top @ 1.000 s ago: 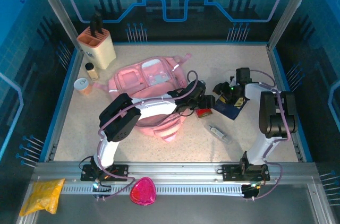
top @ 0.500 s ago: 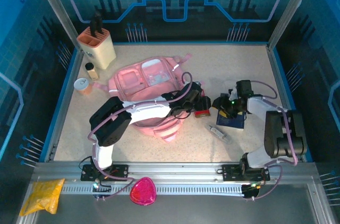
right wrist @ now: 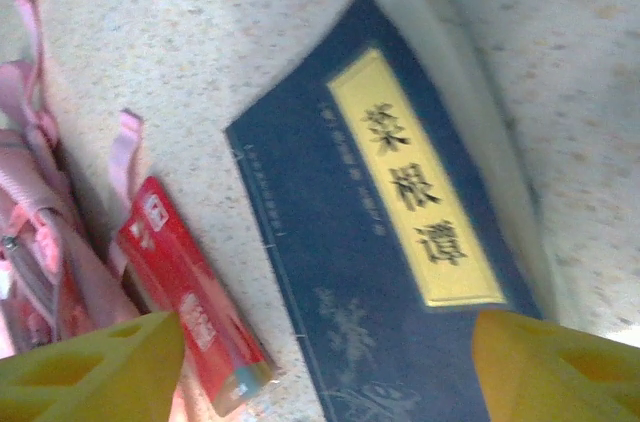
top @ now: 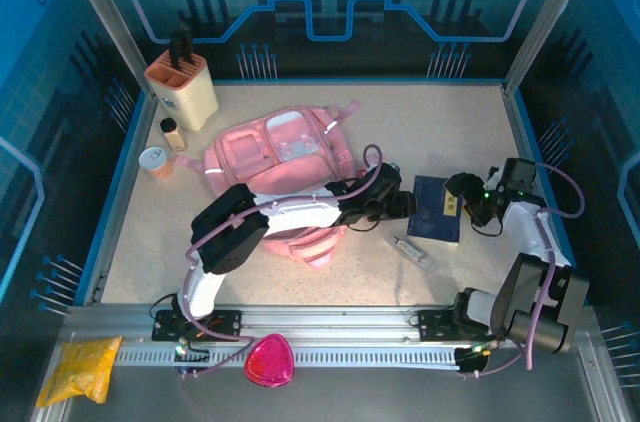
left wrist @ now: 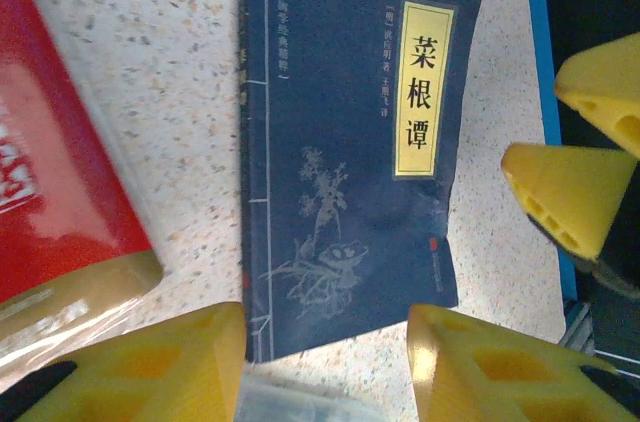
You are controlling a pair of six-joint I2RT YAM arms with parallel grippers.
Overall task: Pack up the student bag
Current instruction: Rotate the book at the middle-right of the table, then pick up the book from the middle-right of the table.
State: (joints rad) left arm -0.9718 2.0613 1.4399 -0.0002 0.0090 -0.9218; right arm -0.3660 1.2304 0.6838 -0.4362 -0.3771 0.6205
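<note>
Right end effector (top: 458, 194) has backed off the blue book (top: 437, 210), jaws apart, empty; left end effector (top: 404, 204) open too, between student bag (top: 275, 147) and book.

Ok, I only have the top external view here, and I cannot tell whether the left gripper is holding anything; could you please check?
Observer: It holds nothing. The left wrist camera shows the left gripper with its yellow fingers apart above the blue book.
Operator: Thank you. Is anything lying beneath that arm?
Observer: Yes, a red box lies flat on the table between the student bag and the book.
Operator: And the right gripper, please?
Observer: The right gripper is open too, hanging over the book, whose cover carries a yellow title label with dark characters.
</note>
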